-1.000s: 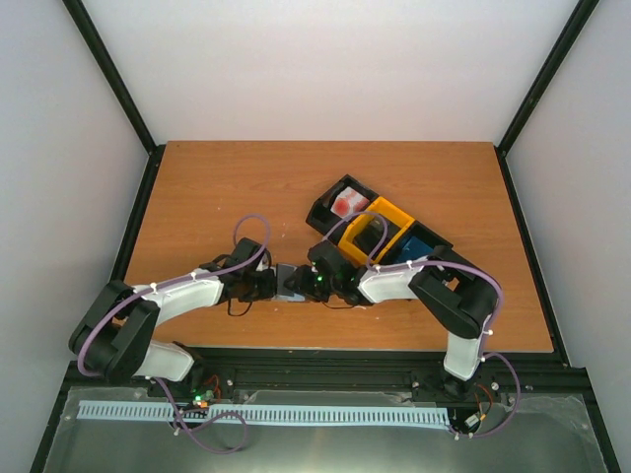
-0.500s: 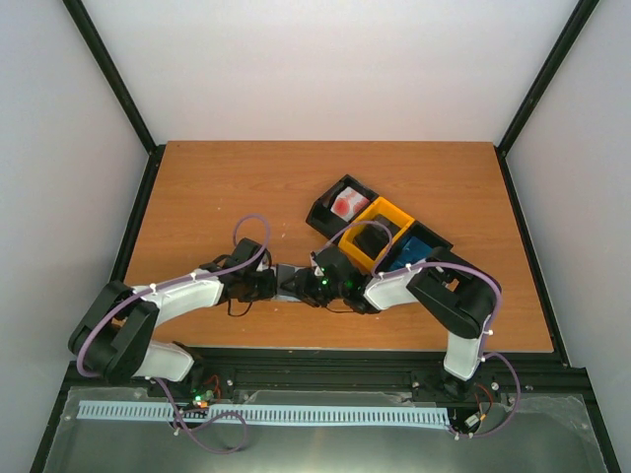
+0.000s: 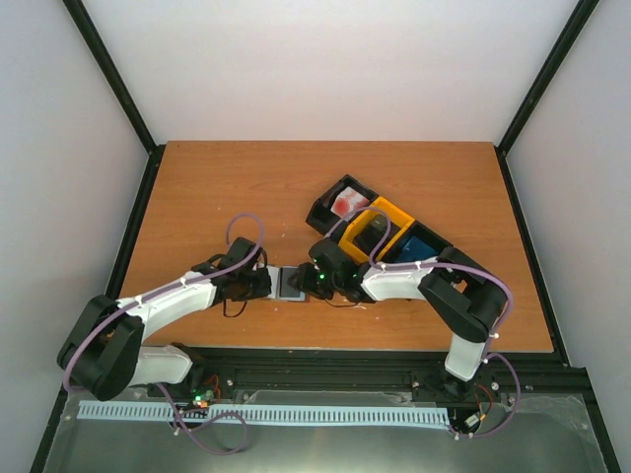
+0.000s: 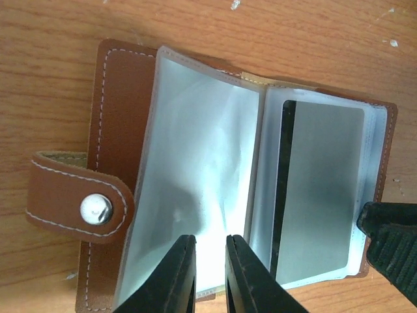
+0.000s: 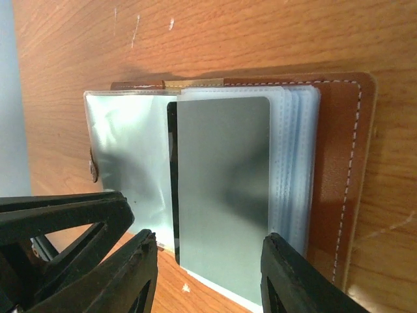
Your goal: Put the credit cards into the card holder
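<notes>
The card holder (image 4: 120,98) lies open near the counter's (image 3: 246,177) front edge, left gripper (image 4: 212,246) slightly open over its clear sleeve (image 4: 195,143), right gripper (image 5: 208,242) open astride the sleeved credit card (image 5: 225,195).

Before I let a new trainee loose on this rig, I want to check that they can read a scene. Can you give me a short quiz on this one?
1. The card tucked in a sleeve of the card holder looks: A blue, B grey, C red?
2. True or false: the card holder lies closed with its strap snapped shut.
3. Which gripper has a finger on either side of the card?

Key: 1 B. 2 false, it lies open. 3 the right gripper.
</notes>
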Tool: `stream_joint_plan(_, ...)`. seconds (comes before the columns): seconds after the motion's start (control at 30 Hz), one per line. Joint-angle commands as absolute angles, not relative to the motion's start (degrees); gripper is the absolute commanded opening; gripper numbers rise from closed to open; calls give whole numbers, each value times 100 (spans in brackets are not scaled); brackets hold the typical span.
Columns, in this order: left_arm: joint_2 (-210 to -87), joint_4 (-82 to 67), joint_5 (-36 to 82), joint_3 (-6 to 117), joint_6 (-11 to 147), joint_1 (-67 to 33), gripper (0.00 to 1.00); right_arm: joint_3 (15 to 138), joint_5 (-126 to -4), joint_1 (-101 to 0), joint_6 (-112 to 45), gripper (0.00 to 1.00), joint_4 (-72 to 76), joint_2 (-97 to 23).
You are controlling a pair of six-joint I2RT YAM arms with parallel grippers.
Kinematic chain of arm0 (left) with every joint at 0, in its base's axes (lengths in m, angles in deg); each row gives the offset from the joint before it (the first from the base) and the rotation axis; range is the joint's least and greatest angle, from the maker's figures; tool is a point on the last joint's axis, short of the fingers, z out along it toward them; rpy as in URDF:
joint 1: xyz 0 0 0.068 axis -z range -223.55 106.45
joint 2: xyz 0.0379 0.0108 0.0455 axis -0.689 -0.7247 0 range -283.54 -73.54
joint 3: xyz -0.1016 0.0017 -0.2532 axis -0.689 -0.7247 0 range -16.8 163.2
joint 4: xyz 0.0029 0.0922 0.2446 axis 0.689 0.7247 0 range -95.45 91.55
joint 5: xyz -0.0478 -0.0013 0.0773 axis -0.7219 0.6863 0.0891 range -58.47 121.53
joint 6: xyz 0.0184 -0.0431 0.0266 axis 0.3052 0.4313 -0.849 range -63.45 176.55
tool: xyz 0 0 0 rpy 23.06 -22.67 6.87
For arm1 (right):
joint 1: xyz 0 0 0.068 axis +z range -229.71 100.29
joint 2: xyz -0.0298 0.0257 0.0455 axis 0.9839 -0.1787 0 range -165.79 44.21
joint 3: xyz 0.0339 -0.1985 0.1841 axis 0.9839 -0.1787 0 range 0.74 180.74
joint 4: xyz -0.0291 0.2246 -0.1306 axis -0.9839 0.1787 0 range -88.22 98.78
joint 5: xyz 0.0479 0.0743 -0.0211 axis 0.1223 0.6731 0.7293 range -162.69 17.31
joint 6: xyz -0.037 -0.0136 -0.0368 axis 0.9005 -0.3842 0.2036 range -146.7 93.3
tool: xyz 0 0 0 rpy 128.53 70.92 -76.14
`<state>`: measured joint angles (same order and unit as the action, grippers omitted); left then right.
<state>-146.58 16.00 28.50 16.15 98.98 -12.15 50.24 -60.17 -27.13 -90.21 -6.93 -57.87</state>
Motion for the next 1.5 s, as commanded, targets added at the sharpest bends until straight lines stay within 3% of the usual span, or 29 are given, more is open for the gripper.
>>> stream_joint_plan(0.0, -14734, 1558, 2756, 1818, 9847, -1220, 14, 5255, -6271, -2724, -8770, 44, -139, -5935)
stream_joint_plan(0.37, -14735, 620, 1807, 1570, 9630, -1218, 21, 5347, -6347, -2724, -8712, 44, 67, -5994)
stream_joint_plan(0.67, -15379, 466, 2087, 1559, 9679, -1218, 7, 5312, -6264, -2728, -8712, 43, 4, -5986)
stream_joint_plan(0.97, -15650, 435, 2133, 1517, 9610, -1220, 5, 5303, -6130, -2730, -8577, 43, -150, -5881)
stream_joint_plan(1.17, -15696, 421, 2132, 1500, 9594, -1218, 5, 5355, -6017, -2724, -8343, 30, -211, -5822)
stream_joint_plan(1.27, -15707, 425, 2133, 1510, 9588, -1218, 5, 5385, -6002, -2715, -8223, 29, -186, -5771)
stream_joint_plan(1.47, -15743, 430, 2134, 1502, 9592, -1218, 5, 5567, -6441, -2648, -8031, 41, 379, -5649)
